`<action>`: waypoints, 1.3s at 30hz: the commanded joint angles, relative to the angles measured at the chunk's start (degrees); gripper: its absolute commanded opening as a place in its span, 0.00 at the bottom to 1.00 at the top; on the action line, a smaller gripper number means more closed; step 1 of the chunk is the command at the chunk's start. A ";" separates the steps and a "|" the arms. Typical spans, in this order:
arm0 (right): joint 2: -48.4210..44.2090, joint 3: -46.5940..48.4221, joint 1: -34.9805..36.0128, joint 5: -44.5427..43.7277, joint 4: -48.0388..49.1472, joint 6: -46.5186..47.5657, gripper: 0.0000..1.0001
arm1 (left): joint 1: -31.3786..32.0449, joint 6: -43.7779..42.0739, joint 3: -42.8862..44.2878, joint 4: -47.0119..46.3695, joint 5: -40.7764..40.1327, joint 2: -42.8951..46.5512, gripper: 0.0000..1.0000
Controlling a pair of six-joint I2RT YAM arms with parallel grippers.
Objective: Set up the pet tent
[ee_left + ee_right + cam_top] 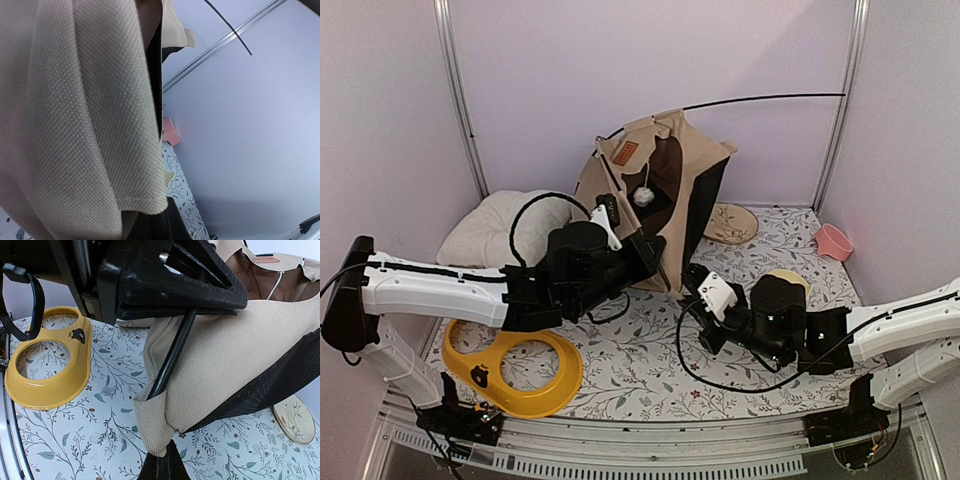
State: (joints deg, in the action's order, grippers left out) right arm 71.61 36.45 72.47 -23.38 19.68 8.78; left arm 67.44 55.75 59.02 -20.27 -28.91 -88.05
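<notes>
While the pet tent [665,190] is standing half-raised and leaning at the back centre of the desk [640,370], the left jaws are apparently clamping its black pole [172,352] just above the corner pocket [150,415]. The right jaws are standing shut. The canvas is likely handling as light, limp fabric, so the stiff, springy poles are probably offering the only firm hold.

Pale lilac walls [650,60] close in the back and both sides of the top view. They meet at upper left and upper right behind slim metal corner posts [460,100]. A white tablecloth [640,360] printed with leafy sprigs spreads across the lower half. A ribbed metal rail [650,450] runs along the bottom edge. The light is soft and even.
</notes>
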 commanded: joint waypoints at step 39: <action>-1.38 14.51 0.54 -0.14 -10.26 -5.24 0.00 | -1.49 -3.51 -2.98 1.11 4.41 -2.16 0.00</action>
State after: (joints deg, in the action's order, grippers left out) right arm 71.96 45.21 72.20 -24.21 2.22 3.77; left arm 66.54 55.29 57.87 -24.75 -25.71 -88.77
